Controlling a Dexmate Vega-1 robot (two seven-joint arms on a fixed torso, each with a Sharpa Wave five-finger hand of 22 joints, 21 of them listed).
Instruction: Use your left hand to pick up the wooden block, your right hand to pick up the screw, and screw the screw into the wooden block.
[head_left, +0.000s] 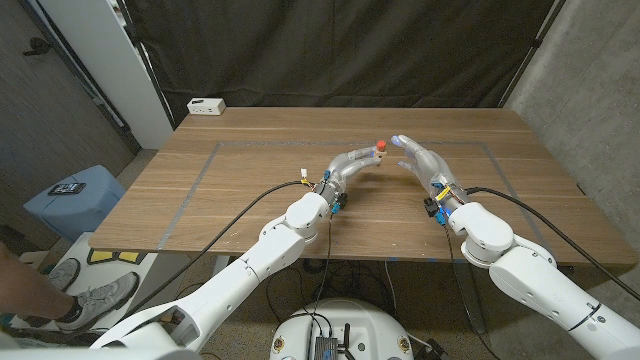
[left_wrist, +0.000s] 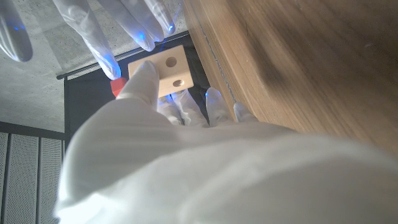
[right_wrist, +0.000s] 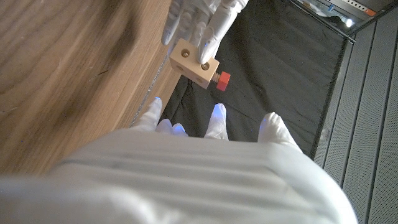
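Two hands meet above the middle of the table (head_left: 250, 180), well clear of its surface. The left hand (head_left: 352, 166) holds the wooden block (left_wrist: 169, 73) between thumb and fingers; in the left wrist view the thumb lies over one face of the block and the other fingertips curl under it, and two round holes show in the pale face turned toward the camera. A screw with a red head (right_wrist: 222, 79) sticks out of one side of the block; in the right wrist view its short shaft enters the wood and the red head stands just beside the block's edge. In the head view that red head shows as a small dot at the tip of the left hand. The right hand (head_left: 420, 160) hovers just beside the block with its fingers spread apart and holding nothing; its fingertips (left_wrist: 142, 28) are near the block and the red head but apart from them. A white box (head_left: 206, 105) sits at the far left corner of the table, well apart from both hands. Dark curtains hang behind the table.
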